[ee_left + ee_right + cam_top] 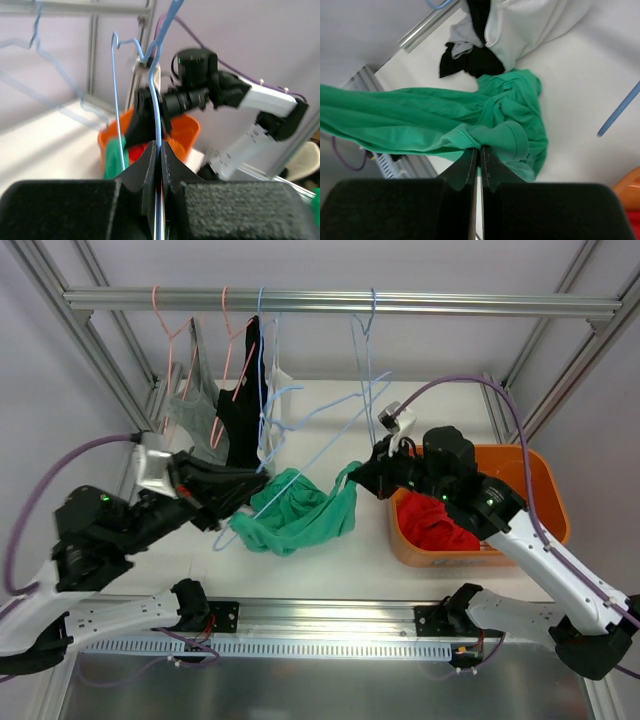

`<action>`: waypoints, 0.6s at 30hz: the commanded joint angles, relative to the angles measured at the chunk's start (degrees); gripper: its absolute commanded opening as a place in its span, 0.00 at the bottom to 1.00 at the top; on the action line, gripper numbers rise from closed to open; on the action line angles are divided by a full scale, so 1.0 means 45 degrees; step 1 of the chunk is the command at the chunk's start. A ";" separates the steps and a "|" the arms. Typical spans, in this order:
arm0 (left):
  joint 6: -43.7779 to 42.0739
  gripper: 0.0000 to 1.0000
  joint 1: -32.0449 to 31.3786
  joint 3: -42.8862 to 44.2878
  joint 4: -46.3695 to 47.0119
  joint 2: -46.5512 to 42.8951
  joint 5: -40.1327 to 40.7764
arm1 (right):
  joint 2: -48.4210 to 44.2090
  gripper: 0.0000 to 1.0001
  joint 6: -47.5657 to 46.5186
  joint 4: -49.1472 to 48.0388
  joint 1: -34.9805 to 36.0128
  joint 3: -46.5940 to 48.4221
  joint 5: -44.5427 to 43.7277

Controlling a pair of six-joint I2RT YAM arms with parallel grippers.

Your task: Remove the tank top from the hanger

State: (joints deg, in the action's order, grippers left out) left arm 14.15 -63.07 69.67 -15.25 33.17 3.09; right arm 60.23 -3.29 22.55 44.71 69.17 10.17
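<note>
My left jaws clamped on hanger (156, 107) wire. My right jaws clamped on strap of top (420, 120); cloth stretched toward my left jaws, sagging onto surface (580, 100) below.

- We see the right gripper (480, 150) with its fingers pinched together on a rolled hem of the green tank top (420, 120);
- the fabric stretches left and lies crumpled on the white table (585, 75);
- beyond it, a black garment (470, 60) and a white garment (530, 25) (bunched together);
- a blue hanger wire (619, 110) slants at right; an orange bin (630, 185) corner shows below.
</note>
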 commanded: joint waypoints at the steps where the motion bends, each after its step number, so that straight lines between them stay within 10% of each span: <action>1: -0.2555 0.00 -0.0145 -0.1803 0.6209 0.1650 -0.1272 | -0.0980 0.00 0.1098 -0.0986 0.0026 -0.0835 0.2073; 8: -0.6204 0.00 -0.0165 -0.4015 1.5330 0.4889 -0.0204 | -0.2211 0.04 0.2019 -0.1358 0.0785 -0.2437 0.2741; 12: -0.7791 0.00 -0.0165 -0.4660 1.9723 0.5929 0.0815 | -0.2543 0.42 0.2487 -0.1435 0.1314 -0.3512 0.2058; 18: -0.8575 0.00 -0.0184 -0.5461 2.2898 0.6321 0.1324 | -0.2953 0.51 0.2743 -0.1787 0.1881 -0.4647 0.1060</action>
State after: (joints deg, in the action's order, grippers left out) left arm -19.88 -63.09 46.17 62.92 62.70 6.96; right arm 48.82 7.42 18.02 52.60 48.88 17.76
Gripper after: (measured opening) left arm 0.022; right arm 0.511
